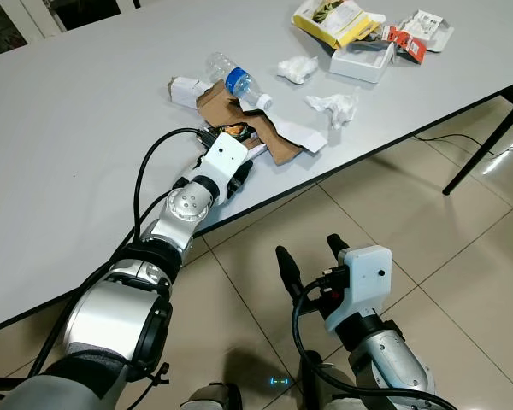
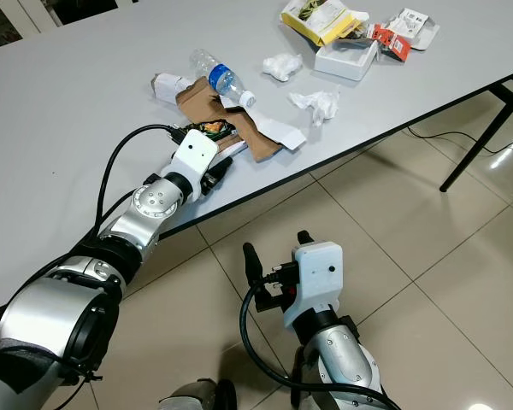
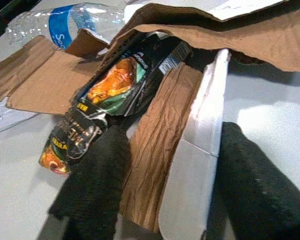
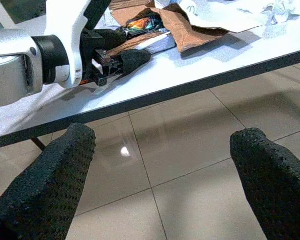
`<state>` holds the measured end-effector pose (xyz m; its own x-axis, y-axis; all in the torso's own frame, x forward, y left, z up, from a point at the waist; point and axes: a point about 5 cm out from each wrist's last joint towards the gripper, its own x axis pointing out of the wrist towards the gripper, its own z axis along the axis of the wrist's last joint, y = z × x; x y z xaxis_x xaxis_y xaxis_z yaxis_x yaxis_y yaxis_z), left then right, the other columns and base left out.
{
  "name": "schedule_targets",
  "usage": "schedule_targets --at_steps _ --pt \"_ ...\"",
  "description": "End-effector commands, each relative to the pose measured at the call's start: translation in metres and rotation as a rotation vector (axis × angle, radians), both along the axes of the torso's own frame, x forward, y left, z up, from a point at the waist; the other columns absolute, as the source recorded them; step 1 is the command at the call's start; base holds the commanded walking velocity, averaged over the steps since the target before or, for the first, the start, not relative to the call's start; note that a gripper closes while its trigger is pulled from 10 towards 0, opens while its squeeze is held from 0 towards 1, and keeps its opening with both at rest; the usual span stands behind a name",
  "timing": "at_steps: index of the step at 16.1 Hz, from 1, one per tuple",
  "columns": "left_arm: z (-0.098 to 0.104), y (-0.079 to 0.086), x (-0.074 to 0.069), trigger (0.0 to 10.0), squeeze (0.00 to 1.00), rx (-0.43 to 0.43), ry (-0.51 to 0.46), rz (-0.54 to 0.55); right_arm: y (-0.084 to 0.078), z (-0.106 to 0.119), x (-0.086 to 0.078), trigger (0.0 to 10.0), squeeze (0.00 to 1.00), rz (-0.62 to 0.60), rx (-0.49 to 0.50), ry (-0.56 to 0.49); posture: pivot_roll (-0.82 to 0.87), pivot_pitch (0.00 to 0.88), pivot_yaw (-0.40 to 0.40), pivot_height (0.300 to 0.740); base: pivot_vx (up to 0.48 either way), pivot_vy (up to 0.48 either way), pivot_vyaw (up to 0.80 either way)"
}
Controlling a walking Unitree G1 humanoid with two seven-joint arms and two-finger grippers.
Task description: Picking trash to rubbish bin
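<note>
Trash lies on the grey table [image 1: 77, 128]: torn brown cardboard [image 1: 269, 137], a colourful snack wrapper [image 3: 105, 95] tucked under it, and a clear plastic bottle [image 1: 235, 81] with a blue label. My left gripper [image 3: 175, 192] rests on the table near its front edge. It is open, and its fingers [image 3: 97, 190] straddle a cardboard strip with a white edge [image 3: 190, 165]. My right gripper [image 1: 312, 256] hangs open over the floor below the table edge, holding nothing.
Farther along the table lie two crumpled tissues [image 1: 333, 107], a white box [image 1: 363, 61], a yellow packet [image 1: 333, 21] and a small white carton [image 1: 186, 88]. A black table leg [image 1: 487, 145] stands at the right. Tiled floor [image 1: 410, 205] lies open below.
</note>
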<state>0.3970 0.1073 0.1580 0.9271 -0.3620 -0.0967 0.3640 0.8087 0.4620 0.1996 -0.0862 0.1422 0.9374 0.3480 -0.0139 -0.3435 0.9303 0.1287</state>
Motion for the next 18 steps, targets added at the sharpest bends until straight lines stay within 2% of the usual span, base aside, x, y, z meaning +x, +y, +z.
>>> schedule_targets --at_steps 1,7,18 --pt "-0.0425 0.0120 -0.0139 0.0 0.00 0.053 0.180 0.025 0.0019 -0.0005 -0.0021 10.0 0.00 0.010 0.003 0.011 -0.03 0.254 0.106 0.740 0.000 0.000 0.00" --pt "-0.0425 0.0124 -0.0139 0.0 0.00 0.051 0.179 0.026 0.0008 -0.0009 -0.0015 10.0 0.00 0.007 0.004 0.011 -0.03 0.247 0.107 0.740 0.000 0.000 0.00" --pt "-0.0392 0.0137 -0.0143 0.0 0.00 -0.006 0.144 0.013 -0.0030 -0.0004 0.0050 10.0 0.00 0.010 0.003 0.000 -0.01 0.217 0.095 0.740 0.000 0.000 0.00"
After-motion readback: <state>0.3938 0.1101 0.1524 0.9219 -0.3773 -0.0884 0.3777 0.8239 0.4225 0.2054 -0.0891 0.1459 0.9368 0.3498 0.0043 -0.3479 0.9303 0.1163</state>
